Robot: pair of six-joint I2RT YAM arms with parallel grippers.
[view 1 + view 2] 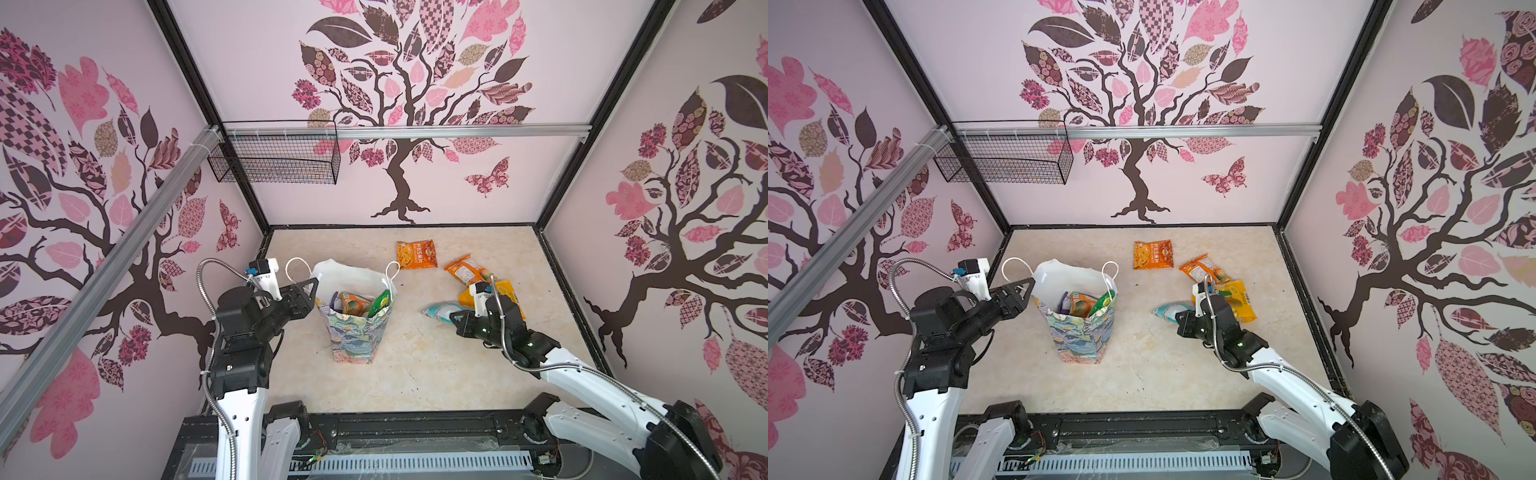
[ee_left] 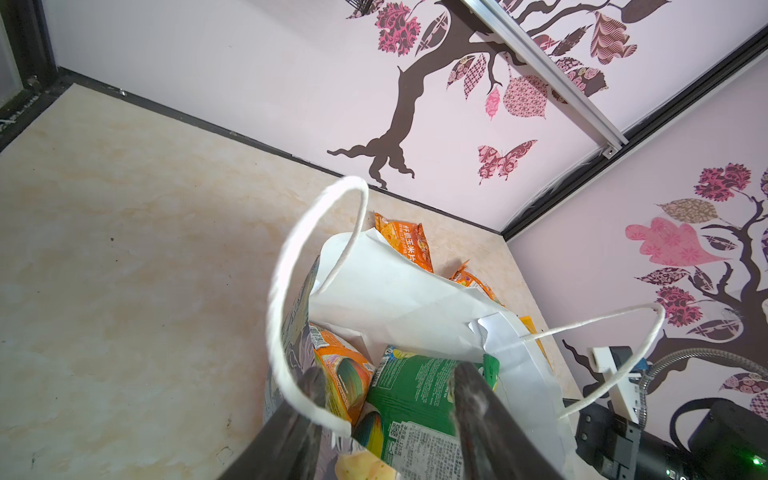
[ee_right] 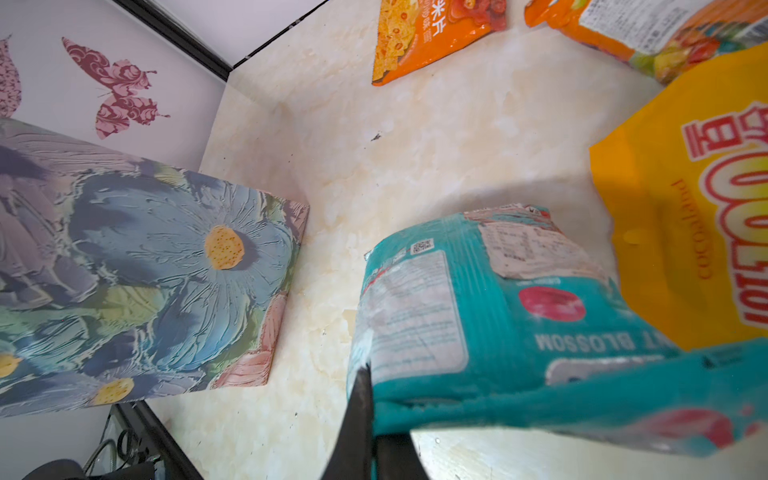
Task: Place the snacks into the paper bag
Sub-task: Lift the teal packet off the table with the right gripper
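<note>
Four snacks are off to the right of the paper bag (image 1: pixel 353 332) in both top views. One orange packet (image 1: pixel 417 254) lies flat, farthest back from the bag. A second orange packet (image 1: pixel 463 270) lies farther right of it, with the yellow packet (image 1: pixel 510 291) beside it, partly hidden by the right arm.

A fourth snack, the teal packet (image 3: pixel 498 311), is nearest the bag on that side. The right pincer (image 1: pixel 454 319) is closed on one edge of it. In the right wrist view the packet sags away from the dark fingers (image 3: pixel 360 415), with the bag's painted blue flower side just across a strip of bare tabletop.

The bag stands upright with its white inside showing and both cord handles (image 2: pixel 282 291) sticking up. Inside it sit an orange packet (image 2: pixel 345 374) and a green packet (image 2: pixel 415 386), leaning toward the bag's right wall.

The left pincer (image 1: pixel 311 286) sits at the bag's left rim with its jaws apart, gripping nothing. In the left wrist view one finger is by the near handle and the other is over the green packet.
</note>
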